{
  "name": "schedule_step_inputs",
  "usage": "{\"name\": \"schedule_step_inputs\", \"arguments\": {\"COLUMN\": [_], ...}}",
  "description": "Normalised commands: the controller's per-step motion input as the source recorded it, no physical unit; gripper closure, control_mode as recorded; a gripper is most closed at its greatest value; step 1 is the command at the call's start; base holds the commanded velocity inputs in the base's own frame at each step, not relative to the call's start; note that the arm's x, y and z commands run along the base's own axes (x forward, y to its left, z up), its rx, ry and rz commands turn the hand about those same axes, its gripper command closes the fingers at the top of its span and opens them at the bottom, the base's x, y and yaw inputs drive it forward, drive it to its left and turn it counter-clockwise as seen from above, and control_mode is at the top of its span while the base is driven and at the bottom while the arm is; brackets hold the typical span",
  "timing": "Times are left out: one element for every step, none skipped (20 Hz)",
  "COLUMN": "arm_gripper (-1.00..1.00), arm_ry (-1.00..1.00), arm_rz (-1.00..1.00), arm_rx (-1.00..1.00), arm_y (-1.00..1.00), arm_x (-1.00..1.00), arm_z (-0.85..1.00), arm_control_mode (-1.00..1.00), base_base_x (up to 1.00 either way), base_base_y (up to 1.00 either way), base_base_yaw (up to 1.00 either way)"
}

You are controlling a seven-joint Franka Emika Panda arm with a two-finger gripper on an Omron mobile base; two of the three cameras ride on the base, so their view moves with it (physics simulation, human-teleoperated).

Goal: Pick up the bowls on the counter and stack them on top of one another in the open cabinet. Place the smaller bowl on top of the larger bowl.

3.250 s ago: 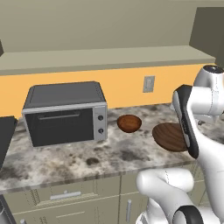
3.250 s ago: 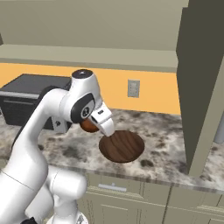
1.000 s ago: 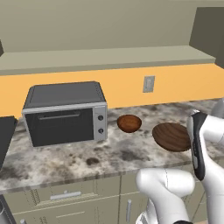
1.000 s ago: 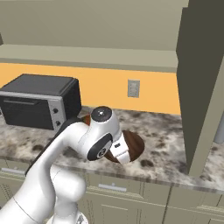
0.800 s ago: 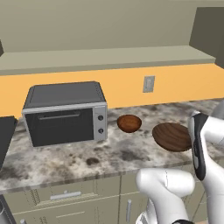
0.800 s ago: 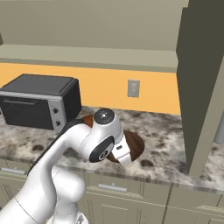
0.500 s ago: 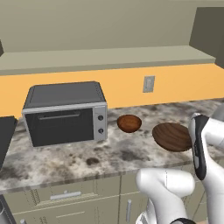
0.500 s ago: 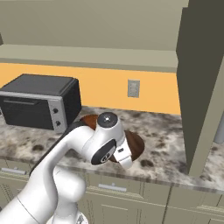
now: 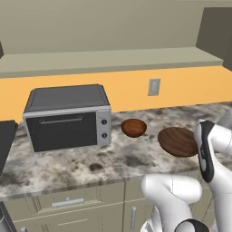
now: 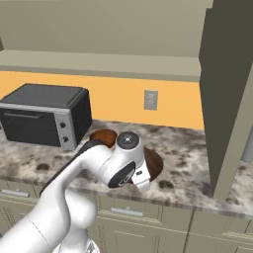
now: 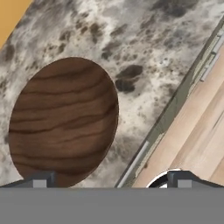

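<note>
Larger bowl: the wide, shallow dark wood-grain bowl [image 9: 177, 141] sits upright on the counter [image 9: 81, 165], towards its front edge; in the hand view [image 11: 63, 120] its grained inside faces the camera, with bare speckled stone around it.
Smaller bowl: the small reddish-brown bowl [image 9: 133, 128] rests on the counter just left of and behind the larger bowl, apart from it; in the right base view [image 10: 103, 136] its rim shows behind the arm.
Gripper: the gripper [image 11: 109, 179] hangs low over the counter's front edge; one dark fingertip [image 11: 41, 180] stands in front of the larger bowl's near rim, the other out past the drawer fronts.
Jaws: spread wide apart, nothing between them.
Arm: the white arm [image 10: 96, 168] bends down in front of the larger bowl, hiding most of it in the right base view.
Open cabinet: the beige-olive recess [image 9: 104, 61] runs along the wall above the orange backsplash; its ledge is flat.
Toaster oven: the grey oven [image 9: 68, 117] stands on the counter left of the smaller bowl, door shut.
Wall outlet: a pale socket plate [image 9: 154, 87] sits on the backsplash above the two bowls.
Drawers: beige fronts [image 9: 63, 206] lie under the counter.
</note>
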Motion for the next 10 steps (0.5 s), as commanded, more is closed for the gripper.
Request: {"name": "schedule_step_inputs", "arguments": {"arm_gripper": [-1.0, -1.0, -1.0, -1.0, -1.0, -1.0, -1.0, -1.0, -1.0, -1.0], "arm_ry": [0.0, 0.0, 0.0, 0.0, 0.0, 0.0, 0.0, 0.01, 0.01, 0.01], "arm_rz": [0.0, 0.0, 0.0, 0.0, 0.0, 0.0, 0.0, 0.0, 0.0, 0.0], "arm_rx": [0.0, 0.0, 0.0, 0.0, 0.0, 0.0, 0.0, 0.0, 0.01, 0.01], "arm_y": [-0.07, -0.11, -0.11, -0.08, -0.07, -0.08, -0.1, -0.12, -0.15, -0.13], "arm_x": [0.15, 0.14, 0.15, 0.15, 0.16, 0.16, 0.15, 0.15, 0.14, 0.14], "arm_z": [-0.18, -0.18, -0.17, -0.17, -0.17, -0.17, -0.16, -0.16, -0.16, -0.16], "arm_control_mode": [-1.0, -1.0, -1.0, -1.0, -1.0, -1.0, -1.0, -1.0, -1.0, -1.0], "base_base_x": [0.0, 0.0, 0.0, 0.0, 0.0, 0.0, 0.0, 0.0, 0.0, 0.0], "base_base_y": [0.0, 0.0, 0.0, 0.0, 0.0, 0.0, 0.0, 0.0, 0.0, 0.0], "base_base_yaw": [0.0, 0.0, 0.0, 0.0, 0.0, 0.0, 0.0, 0.0, 0.0, 0.0]}}
